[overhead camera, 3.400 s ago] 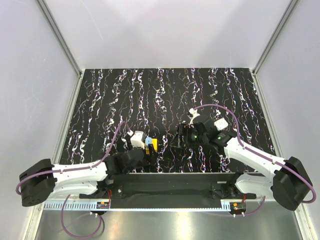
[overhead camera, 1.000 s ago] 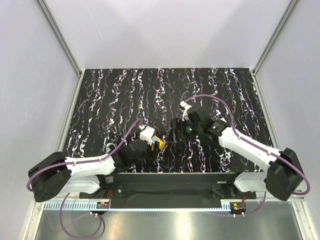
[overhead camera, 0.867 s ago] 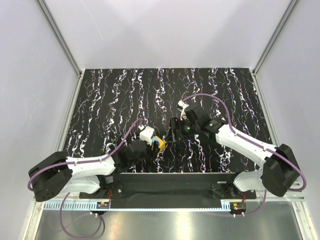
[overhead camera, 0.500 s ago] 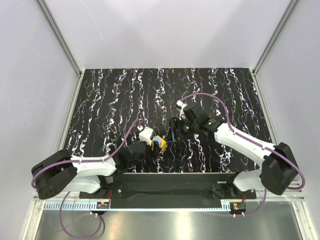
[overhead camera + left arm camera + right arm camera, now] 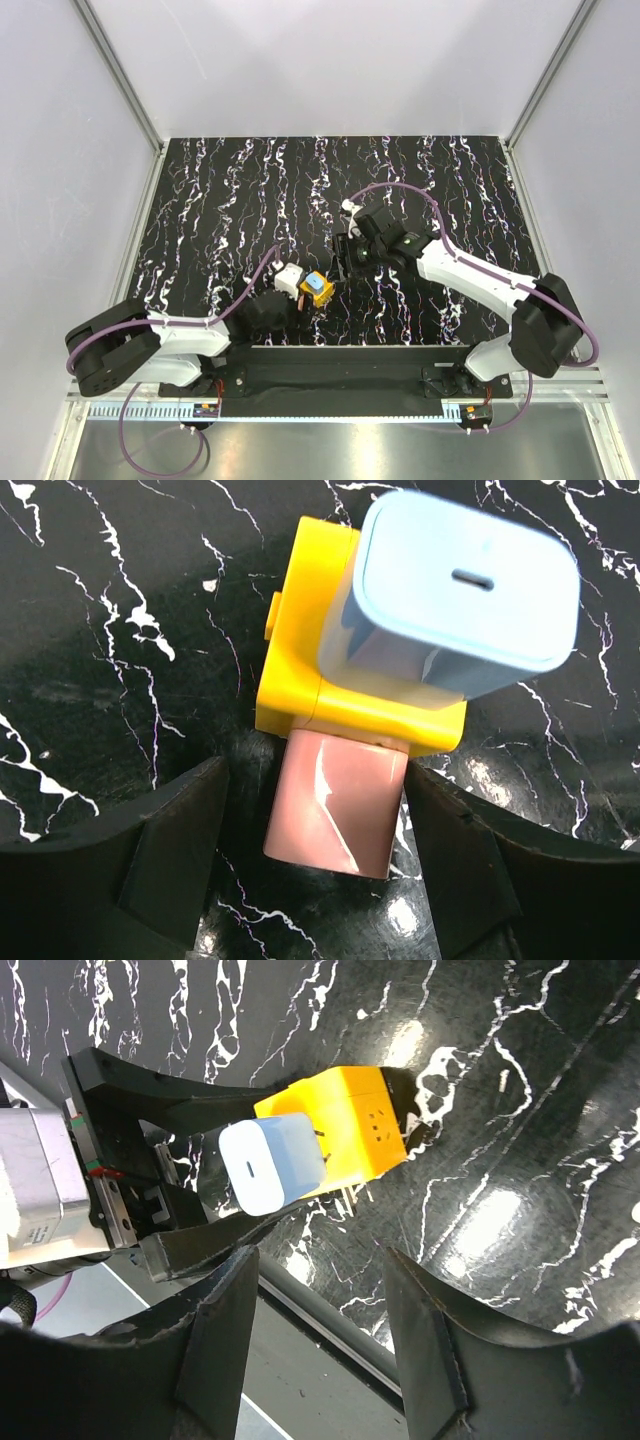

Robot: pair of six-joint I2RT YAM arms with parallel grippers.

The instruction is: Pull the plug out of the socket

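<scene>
1. My left pincer (image 5: 315, 780) stands half-wide, straddling the pink face of the socket (image 5: 300, 670), with a gap on 1 side.
2. Socket at near middle of the counter (image 5: 100, 630), pale-blue plug (image 5: 460, 590) seated in it.
3. My right pincer (image 5: 320, 1260) hovers near, parted, empty.

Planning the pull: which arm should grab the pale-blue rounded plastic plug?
Right, probably. The left tool straddles the pink end of the bright-yellow cube-shaped socket, suited to bracing it; the right tool is open, facing the pale-blue rounded plastic plug, nothing between them.

You will find no readable lettering, number or brand on the plug (image 5: 450, 600) or the socket (image 5: 300, 675).
</scene>
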